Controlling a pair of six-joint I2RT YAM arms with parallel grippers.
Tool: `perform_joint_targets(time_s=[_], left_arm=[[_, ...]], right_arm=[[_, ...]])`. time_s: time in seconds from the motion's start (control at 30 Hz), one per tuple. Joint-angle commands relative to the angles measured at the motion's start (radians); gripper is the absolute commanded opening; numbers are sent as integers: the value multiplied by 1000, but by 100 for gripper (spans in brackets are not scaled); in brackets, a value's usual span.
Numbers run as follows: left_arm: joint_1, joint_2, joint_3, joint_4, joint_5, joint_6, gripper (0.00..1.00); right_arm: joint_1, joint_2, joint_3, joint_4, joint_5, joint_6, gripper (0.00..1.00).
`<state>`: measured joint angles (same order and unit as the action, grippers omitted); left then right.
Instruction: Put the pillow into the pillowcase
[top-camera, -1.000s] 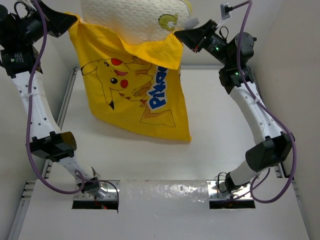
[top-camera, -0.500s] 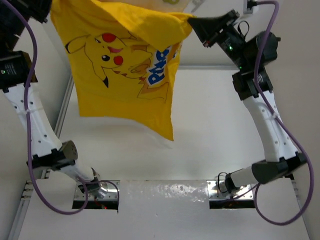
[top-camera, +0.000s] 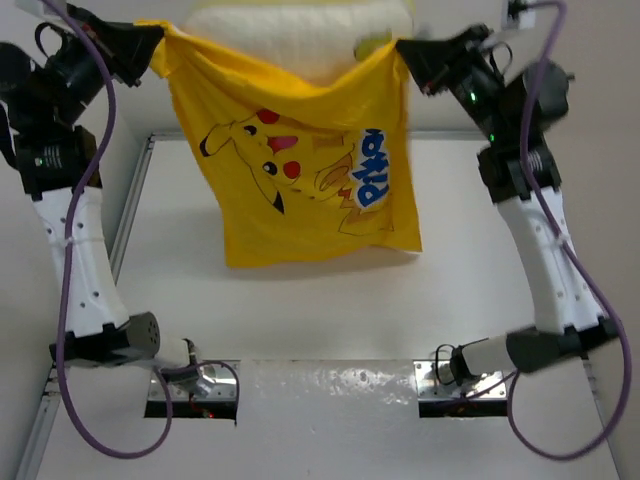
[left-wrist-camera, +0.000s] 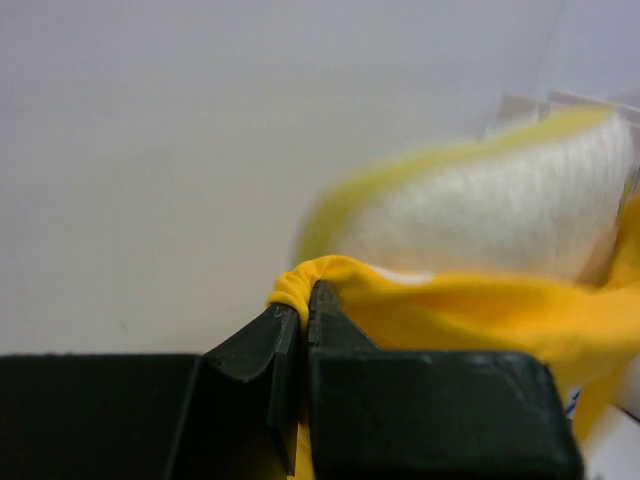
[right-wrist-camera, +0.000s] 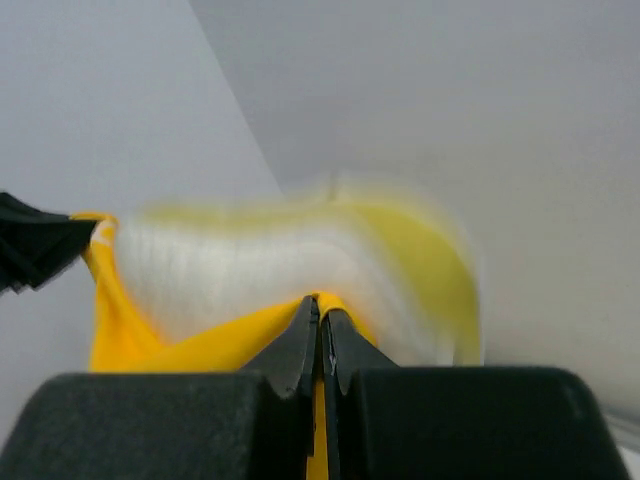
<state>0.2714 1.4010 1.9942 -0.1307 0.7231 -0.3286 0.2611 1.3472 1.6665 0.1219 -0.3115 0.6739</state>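
Top external: pillow (top-camera: 290, 35) protrudes above pillowcase (top-camera: 300, 170) hanging over table (top-camera: 300, 310).

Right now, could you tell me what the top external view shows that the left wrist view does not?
Only the top view: the pillowcase print hanging over the table, and the right claw pinching one corner. Only the left wrist: the left claw shut on bunched yellow fabric, close up. Both: the pillow above the fabric's top edge.
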Motion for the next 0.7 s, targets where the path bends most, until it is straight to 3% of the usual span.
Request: perform_joint_targets(time_s=[0.0,0.03,0.07,0.1,0.13,0.17,0.2,0.23,0.3,0.33,0.37,0.4,0.43,0.47,0.5,0.53,0.57,0.6,0.63,0.67], left_arm=[[79,183,276,21,-101,-85,0],[131,386,738,134,-125,-209,0],[205,433,887,374,-216,-337,0],[209,335,835,417,-234,-323,0],[206,225,674,431,-219,-281,0],[160,108,444,503,-132,-214,0],[126,-22,114,459,-85,-157,0],[85,-48,24,325,-68,-59,0],[-9,-54,-82,20,-129,160,0],[-9,8,-25,4,-146,164,0],[-3,76,303,-33,-242,140,0],[11,158,535,-26,-273,113,0],[31,316,718,24,-293,68,0],[64,344,845,204,-300,25,0],[63,258,772,311,-263,17,0],[63,178,639,357,-217,17,0],[61,108,382,358,-164,-27,0],[60,39,288,318,-99,-29,0],[30,21,212,189,-74,-3,0],[17,13,83,142,-97,25,0]], right_arm=[[-10,253,505,-119,11,-44,0],[-13,438,982,-187,82,-103,0],[-17,481,1100,-153,124,-103,0],[-22,466,1116,-128,140,-93,0],[-23,404,1042,-110,109,-97,0],[-22,174,620,-28,76,-97,0],[-20,50,300,259,71,-32,0],[-14,-23,-77,303,122,19,0],[-22,1,-88,176,124,33,0],[-29,42,81,124,106,29,0],[-29,158,242,83,77,14,0],[-29,249,477,8,86,-58,0],[-31,345,941,-69,101,-69,0],[-31,419,1075,-56,154,-88,0],[-31,412,1061,-70,166,-103,0],[-30,341,909,-73,158,-112,0],[-29,232,677,-21,122,-93,0],[-29,7,366,118,133,-48,0],[-29,-40,-39,333,162,22,0],[-29,-45,-92,302,167,71,0]])
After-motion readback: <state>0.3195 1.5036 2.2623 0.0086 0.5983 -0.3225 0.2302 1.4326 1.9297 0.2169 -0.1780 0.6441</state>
